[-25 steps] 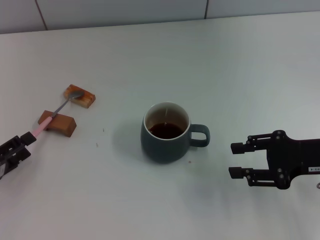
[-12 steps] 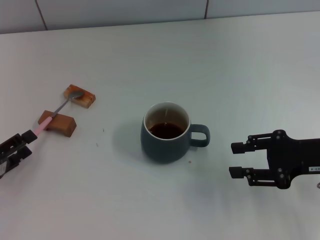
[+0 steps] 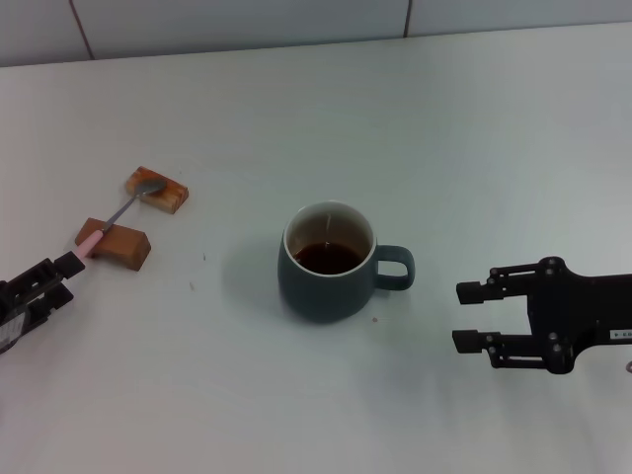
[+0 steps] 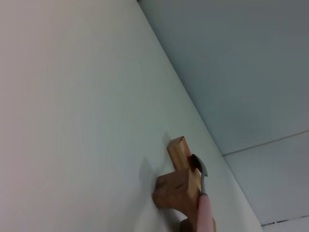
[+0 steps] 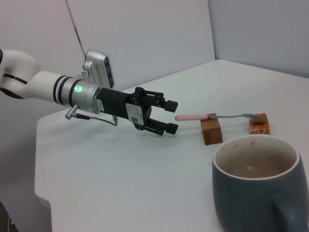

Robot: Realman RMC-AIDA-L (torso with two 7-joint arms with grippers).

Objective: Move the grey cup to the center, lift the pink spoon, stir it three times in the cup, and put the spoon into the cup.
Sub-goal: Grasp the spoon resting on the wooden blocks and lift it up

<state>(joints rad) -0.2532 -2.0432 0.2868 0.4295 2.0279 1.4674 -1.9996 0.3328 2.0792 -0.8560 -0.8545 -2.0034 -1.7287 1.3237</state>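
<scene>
The grey cup stands mid-table with brown liquid inside, its handle pointing toward my right gripper. That gripper hangs open a short way right of the cup, touching nothing. The pink spoon lies across two brown blocks, its silver bowl on the far one. My left gripper is open at the spoon's handle end. The right wrist view shows the left gripper with the pink spoon's handle tip level with the gap between its fingers, and the grey cup close by. The left wrist view shows the pink spoon on its blocks.
Two brown blocks hold the spoon: the near block under the handle and the far block under the bowl. A white wall with tile seams runs along the table's far edge.
My left gripper has crept forward along the table toward the spoon, so less of the pink handle shows beyond its fingers. The right arm, cup and spoon have not moved.
</scene>
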